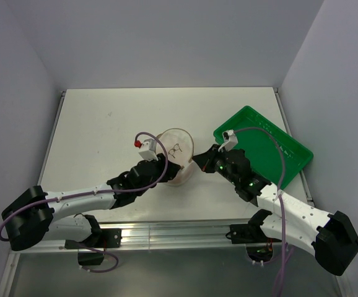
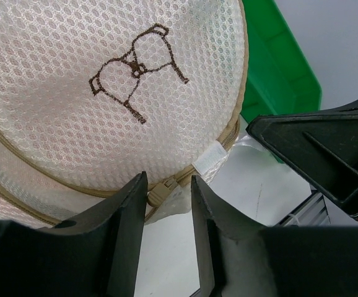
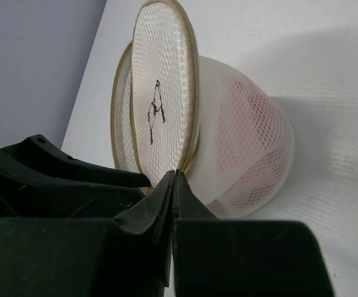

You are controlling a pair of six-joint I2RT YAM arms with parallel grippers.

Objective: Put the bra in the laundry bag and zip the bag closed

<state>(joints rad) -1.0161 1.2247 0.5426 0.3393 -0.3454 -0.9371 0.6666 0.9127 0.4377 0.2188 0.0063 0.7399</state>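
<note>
Our left gripper [image 2: 168,180], jaws spread, straddles the zipper pull [image 2: 158,193] at the near rim of the laundry bag [image 2: 104,124]; our right gripper [image 3: 174,176], pressed together, meets its right edge, the bra [image 3: 247,124] inside

I note a green tray [image 1: 293,154] lying askew near the right edge of the white table [image 1: 104,124].
</note>
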